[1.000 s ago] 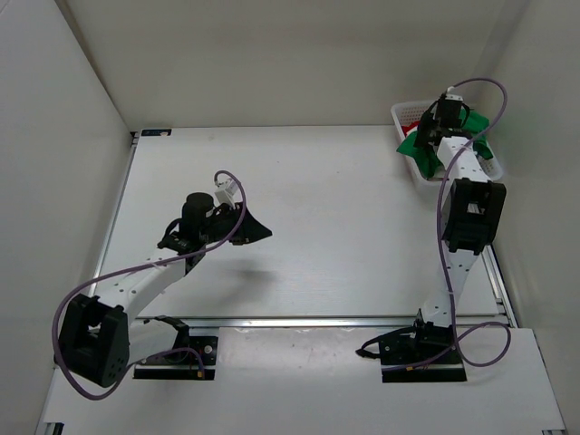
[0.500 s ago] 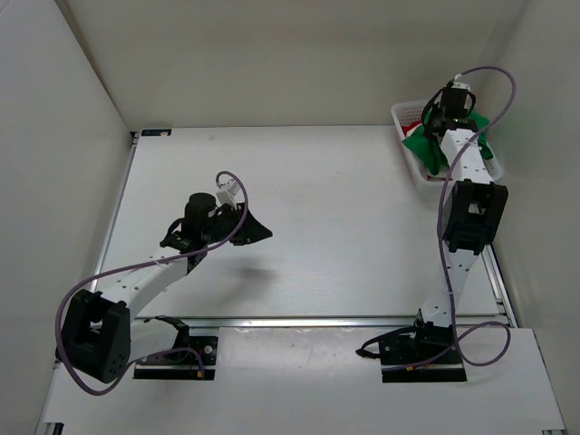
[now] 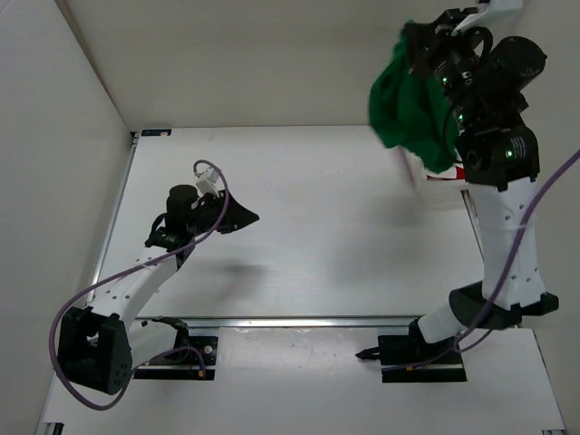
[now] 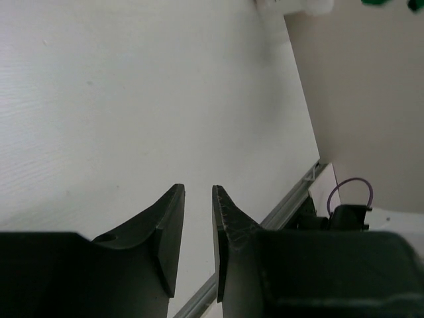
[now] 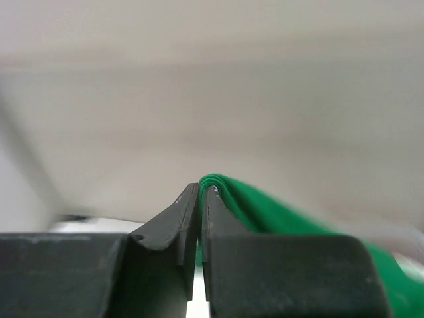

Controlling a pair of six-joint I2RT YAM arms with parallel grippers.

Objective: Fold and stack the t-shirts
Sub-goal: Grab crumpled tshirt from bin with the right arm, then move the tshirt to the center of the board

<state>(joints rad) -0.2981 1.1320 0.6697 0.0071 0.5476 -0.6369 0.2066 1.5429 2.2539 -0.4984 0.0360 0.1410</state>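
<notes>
My right gripper (image 3: 415, 41) is raised high above the table's far right corner. It is shut on a fold of the bright green t-shirt (image 3: 408, 104), which hangs bunched below it. In the right wrist view the green t-shirt (image 5: 265, 205) is pinched between the fingertips of the right gripper (image 5: 201, 189). A sliver of red (image 3: 436, 177) shows under the green hem, blurred. My left gripper (image 3: 252, 217) hovers over the left half of the table. Its jaws stand a narrow gap apart in the left wrist view, and the left gripper (image 4: 197, 192) has nothing in it.
The white table (image 3: 317, 208) is boxed in by pale walls on the left, back and right. A metal rail (image 3: 299, 320) runs along its near edge. The right arm's upright links (image 3: 507, 236) stand over the right side. A white basket corner (image 4: 291, 5) peeks in at the top of the left wrist view.
My right gripper shut on the green t-shirt in the basket and lifted it high, swinging left. The left arm shifted slightly left and back.
</notes>
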